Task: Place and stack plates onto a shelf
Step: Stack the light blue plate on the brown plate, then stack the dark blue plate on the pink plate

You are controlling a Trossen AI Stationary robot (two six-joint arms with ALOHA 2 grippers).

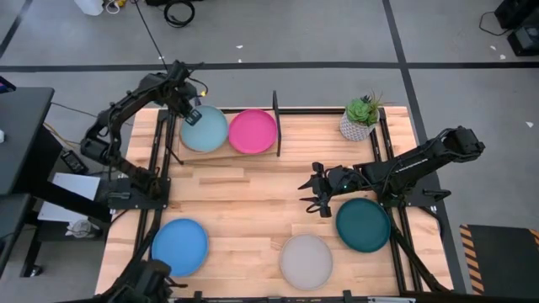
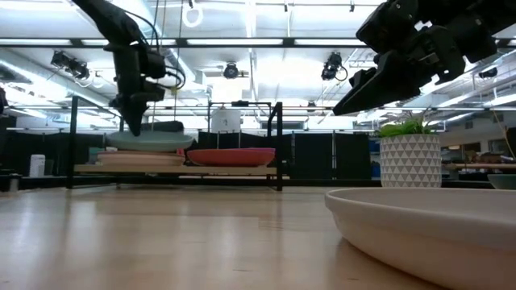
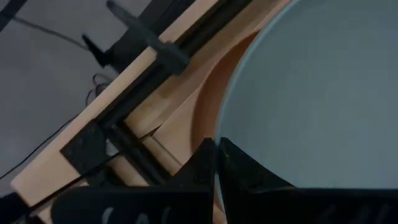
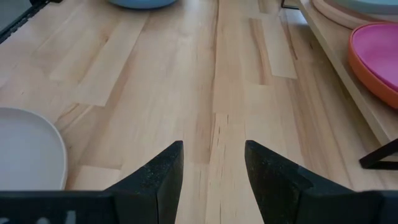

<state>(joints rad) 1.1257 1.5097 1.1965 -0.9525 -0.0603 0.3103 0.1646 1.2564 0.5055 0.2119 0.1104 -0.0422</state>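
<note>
On the light wooden shelf [image 1: 253, 162] with black metal rods, the left end effector [image 1: 192, 117] is clenched on the round pale blue matte plate [image 1: 207, 130].
Beside it lies the round magenta plate [image 1: 253, 132]; the right end effector [image 1: 315, 195] hovers released above the slatted wooden desk [image 1: 253, 210]. No writing is readable.

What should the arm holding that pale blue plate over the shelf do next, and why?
Probably open and let go. The left gripper is shut on the rim of the pale blue plate, which already seems to rest on a stack on the shelf beside the magenta plate. The right gripper hangs open, empty.
</note>
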